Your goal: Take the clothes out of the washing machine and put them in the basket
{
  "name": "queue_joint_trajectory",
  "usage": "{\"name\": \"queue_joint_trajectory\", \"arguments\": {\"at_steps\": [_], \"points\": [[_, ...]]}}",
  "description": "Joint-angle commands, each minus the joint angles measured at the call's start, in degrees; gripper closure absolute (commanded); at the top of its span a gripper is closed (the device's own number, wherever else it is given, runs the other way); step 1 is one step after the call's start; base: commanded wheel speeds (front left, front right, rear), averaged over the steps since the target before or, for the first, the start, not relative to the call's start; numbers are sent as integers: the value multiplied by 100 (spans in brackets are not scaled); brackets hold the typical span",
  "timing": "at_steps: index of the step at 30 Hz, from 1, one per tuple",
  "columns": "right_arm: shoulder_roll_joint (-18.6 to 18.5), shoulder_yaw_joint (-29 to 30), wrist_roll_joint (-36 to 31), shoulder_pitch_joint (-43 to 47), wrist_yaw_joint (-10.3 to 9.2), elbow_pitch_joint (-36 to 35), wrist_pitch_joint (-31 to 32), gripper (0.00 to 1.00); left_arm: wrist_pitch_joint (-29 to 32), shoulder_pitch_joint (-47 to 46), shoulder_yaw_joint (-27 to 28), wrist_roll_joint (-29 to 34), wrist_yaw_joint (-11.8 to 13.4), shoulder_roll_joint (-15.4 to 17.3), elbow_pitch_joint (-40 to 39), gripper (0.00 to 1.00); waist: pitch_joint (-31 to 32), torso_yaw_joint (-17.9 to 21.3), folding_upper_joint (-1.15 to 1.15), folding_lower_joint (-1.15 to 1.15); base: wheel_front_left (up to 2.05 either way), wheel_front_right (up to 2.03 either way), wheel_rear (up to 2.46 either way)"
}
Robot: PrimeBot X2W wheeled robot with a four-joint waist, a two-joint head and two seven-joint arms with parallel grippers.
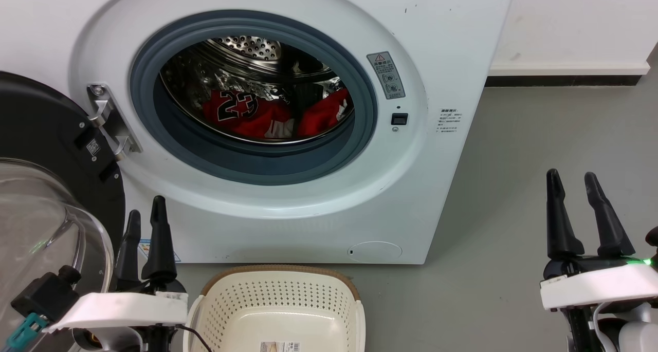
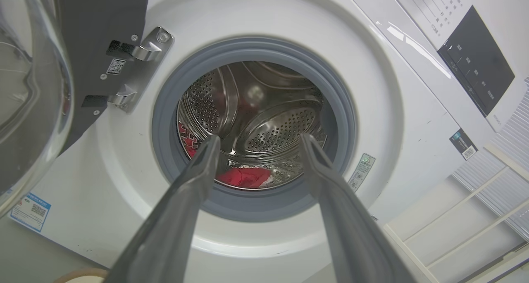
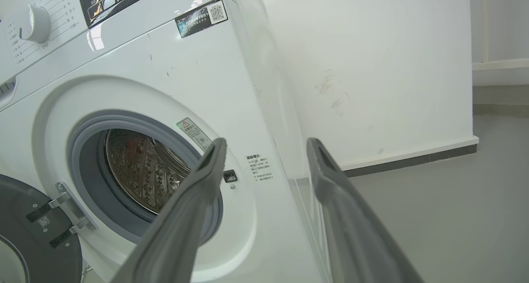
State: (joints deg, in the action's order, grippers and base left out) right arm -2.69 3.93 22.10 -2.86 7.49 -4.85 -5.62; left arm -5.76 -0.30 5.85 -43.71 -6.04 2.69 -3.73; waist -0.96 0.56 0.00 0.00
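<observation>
While the clothes point(image 1: 257, 116) lie low in the drum of the washing machine point(image 1: 437, 59), at upper centre of the head view, the basket point(image 1: 277, 295) sits at bottom centre, holding no garment yet; the red heap runs left to right across the frame; the left gripper point(image 1: 146, 206), lower left, jaws apart and empty, looks nearer and points into the porthole; the right gripper point(image 1: 571, 174), lower right, likewise apart, stands well off.
</observation>
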Motion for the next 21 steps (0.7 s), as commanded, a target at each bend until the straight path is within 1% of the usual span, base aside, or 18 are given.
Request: {"name": "queue_joint_trajectory", "arguments": {"at_steps": [1, 5, 11, 12, 13, 17, 21], "points": [[-30, -36, -247, 10, 0, -156, -63, 0, -55, -14, -47, 290, 2, 16, -170, 0, 0, 4, 0, 0, 0, 0, 0], [-30, -108, -617, 40, 0, -258, -129, 0, -122, 26, -201, 843, 132, 17, -308, 0, -1, 16, 0, 0, 0, 0, 0], [-30, -145, -1081, 127, 0, -265, -229, 0, -221, 68, -467, 1417, 299, 81, -373, 0, -9, 26, 0, 0, 0, 0, 0], [-30, -151, -1148, 138, 0, -260, -244, 0, -232, 74, -516, 1505, 340, 105, -385, 0, -12, 26, 0, 0, 0, 0, 0], [-30, -164, -1304, 157, 0, -250, -277, 0, -269, 99, -610, 1647, 433, 154, -378, 0, -17, 25, 0, 0, 0, 0, 0], [-30, -204, -1558, 218, 0, -193, -335, 0, -326, 141, -811, 1908, 634, 250, -291, 0, -23, 27, 0, 0, 0, 0, 0], [-30, -227, -1791, 244, 0, -174, -397, 0, -385, 168, -967, 2109, 756, 342, -159, 0, -22, 30, 0, 0, 0, 0, 0]]}}
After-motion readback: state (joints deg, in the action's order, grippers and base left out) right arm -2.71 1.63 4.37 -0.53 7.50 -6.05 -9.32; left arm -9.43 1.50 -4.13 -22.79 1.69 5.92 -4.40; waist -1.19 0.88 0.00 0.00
